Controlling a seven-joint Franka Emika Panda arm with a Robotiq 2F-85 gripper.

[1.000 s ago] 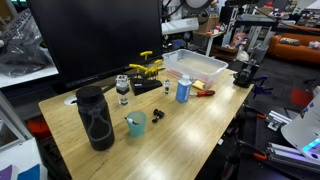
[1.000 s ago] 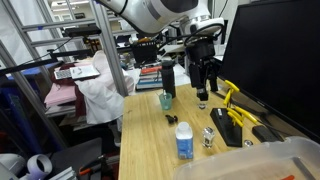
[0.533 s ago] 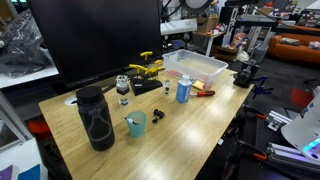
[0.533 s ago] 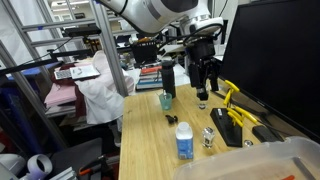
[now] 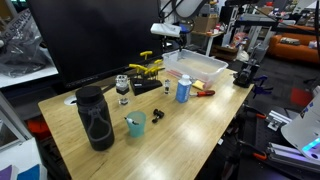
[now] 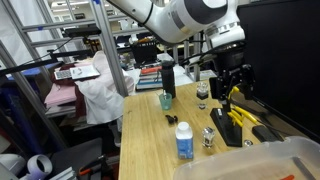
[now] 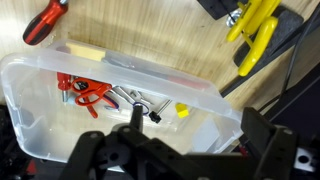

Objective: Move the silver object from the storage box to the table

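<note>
Translucent-white plastic across most of the wrist view: the storage box (image 7: 40,120), set on the light wood-grain table (image 7: 150,25). Inside, from left to right: a red tool (image 7: 85,90), then the silver object (image 7: 128,97) lying flat on the floor near the middle, touching or just beside the red handles (cannot tell which), then a small yellow block (image 7: 182,110) a little apart on the right. Beyond the far wall, a red-handled screwdriver (image 7: 45,20) at left and yellow-handled hex keys (image 7: 255,30) at right, both on the table. Not yet lifted, not yet touched. Probable trouble from here: closing on the red tool together with the silver piece, given so little room between the two; skidding off thin metal flat against smooth plastic; or catching a fingertip on the low wall during descent and dragging the light box along. Calls for a straight drop centred on the silver piece, clear of its neighbours. Above the box, the gripper (image 7: 178,150), with fingers (image 7: 265,140) spread wide, holding nothing and touching nothing; same wide gap visible in an exterior view, well above the tabletop.
</note>
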